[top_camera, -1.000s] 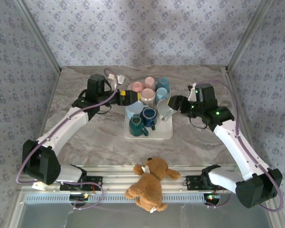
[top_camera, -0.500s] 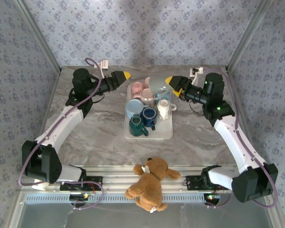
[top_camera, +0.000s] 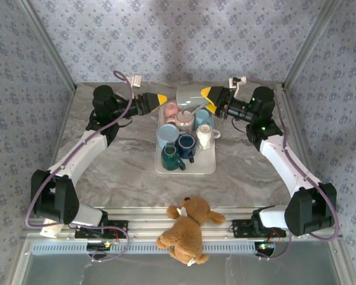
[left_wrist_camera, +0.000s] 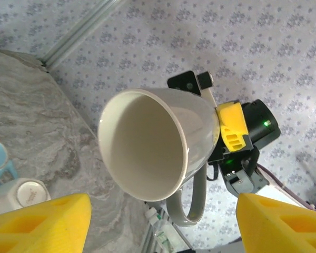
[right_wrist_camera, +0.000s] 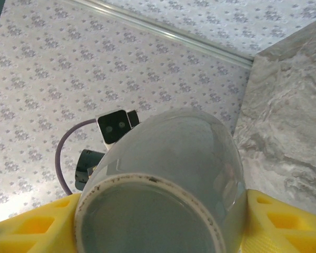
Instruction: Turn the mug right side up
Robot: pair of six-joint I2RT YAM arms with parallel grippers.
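A pale grey-green mug (top_camera: 188,95) hangs on its side above the back of the tray, my right gripper (top_camera: 209,94) shut on its base end. In the right wrist view its unglazed base (right_wrist_camera: 147,221) faces the camera, between the yellow fingers (right_wrist_camera: 279,221) of my right gripper (right_wrist_camera: 158,226). Its mouth points at my left gripper (top_camera: 159,98). In the left wrist view the mug (left_wrist_camera: 158,142) shows its empty inside, its handle (left_wrist_camera: 195,203) hanging down. My left gripper (left_wrist_camera: 163,226) is open, its yellow fingers (left_wrist_camera: 37,221) short of the rim.
A white tray (top_camera: 193,167) holds several mugs: pink (top_camera: 171,110), light blue (top_camera: 167,134), dark blue (top_camera: 186,143), green (top_camera: 170,157) and white (top_camera: 205,136). A teddy bear (top_camera: 187,228) sits at the near edge between the arm bases. Patterned walls close in the table.
My right gripper lifted the mug off the tray and tipped it sideways at the back. My left gripper pulled up off the tray to face the mug's mouth, and its jaws narrowed somewhat.
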